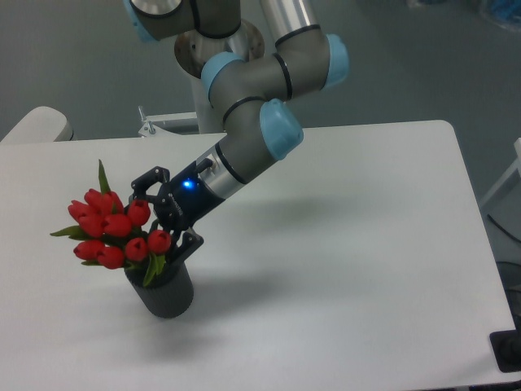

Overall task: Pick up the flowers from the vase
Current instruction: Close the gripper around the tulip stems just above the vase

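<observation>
Pincer spread beside the tulip bunch in its vase

The flowers [114, 232] are seen standing in the vase [165, 293] at the front left of the white worktop [350, 269]; the pincer [163, 218] is held with fingers apart, right against the bunch's right side.
</observation>
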### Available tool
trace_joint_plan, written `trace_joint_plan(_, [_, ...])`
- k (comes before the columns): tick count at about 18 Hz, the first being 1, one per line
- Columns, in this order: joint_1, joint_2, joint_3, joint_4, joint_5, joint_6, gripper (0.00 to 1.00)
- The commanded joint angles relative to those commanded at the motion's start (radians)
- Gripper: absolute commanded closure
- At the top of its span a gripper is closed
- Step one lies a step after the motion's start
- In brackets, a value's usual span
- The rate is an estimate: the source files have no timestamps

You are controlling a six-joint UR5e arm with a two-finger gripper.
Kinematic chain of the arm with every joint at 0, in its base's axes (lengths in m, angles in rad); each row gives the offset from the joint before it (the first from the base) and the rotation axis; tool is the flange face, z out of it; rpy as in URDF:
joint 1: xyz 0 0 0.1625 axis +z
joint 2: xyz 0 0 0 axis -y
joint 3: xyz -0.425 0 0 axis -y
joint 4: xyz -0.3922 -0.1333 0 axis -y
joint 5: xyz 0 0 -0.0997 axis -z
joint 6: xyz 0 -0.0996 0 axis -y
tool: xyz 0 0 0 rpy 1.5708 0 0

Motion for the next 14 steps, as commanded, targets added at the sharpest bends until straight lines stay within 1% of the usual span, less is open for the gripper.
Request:
trace_joint_plan(7, [-0.014,-0.051,0.014,0.006,-0.042,0.011,0.0])
trace_joint_plan(9, [-0.014,-0.06,0.017,0.005,-0.083,0.008,0.01])
trace_joint_plan(11, [-0.011,-0.06,0.018,0.005,-0.091,0.006,0.21])
trace_joint_plan(12, [-0.009,-0.06,0.018,0.006,-0.091,0.012,0.35])
trace_joint_plan(14, [-0.006,-0.061,0.021,0.006,-0.091,0.012,0.58])
